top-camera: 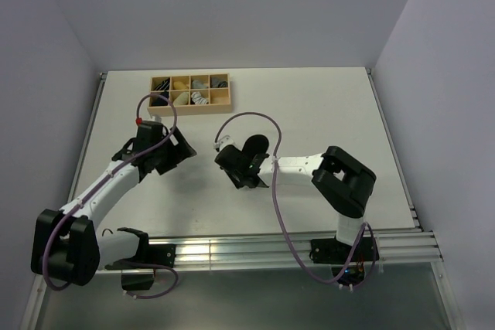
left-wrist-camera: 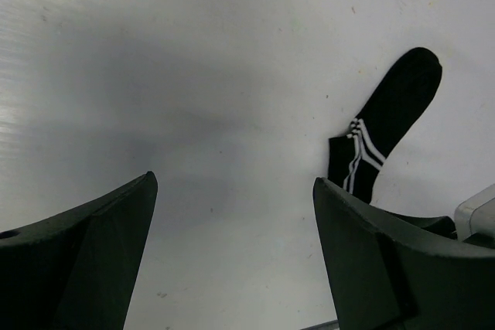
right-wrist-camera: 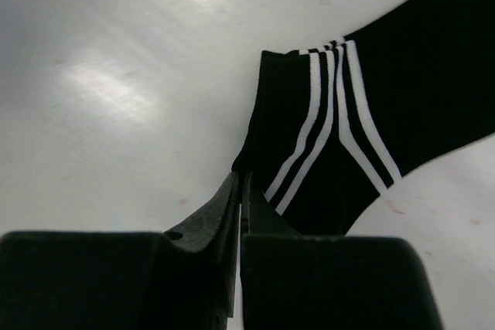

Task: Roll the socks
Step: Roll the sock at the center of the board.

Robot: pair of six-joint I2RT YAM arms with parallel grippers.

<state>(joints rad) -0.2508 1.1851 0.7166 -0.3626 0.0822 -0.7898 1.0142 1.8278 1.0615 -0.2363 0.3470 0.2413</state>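
The black sock point(right-wrist-camera: 371, 106) with white bands near the cuff lies flat on the white table. It also shows in the left wrist view point(left-wrist-camera: 390, 117) and partly in the top view point(top-camera: 256, 145). My right gripper point(right-wrist-camera: 240, 181) is shut with its tips pinching the corner of the cuff; in the top view it point(top-camera: 234, 161) sits at the table's middle. My left gripper point(left-wrist-camera: 233, 185) is open and empty over bare table, to the left of the sock point(top-camera: 182, 152). The white striped sock does not show on the table.
A wooden divided box point(top-camera: 190, 92) stands at the back left, with sock rolls in several compartments, one of them white with dark stripes point(top-camera: 200, 99). Metal rails run along the table's near edge point(top-camera: 294, 241).
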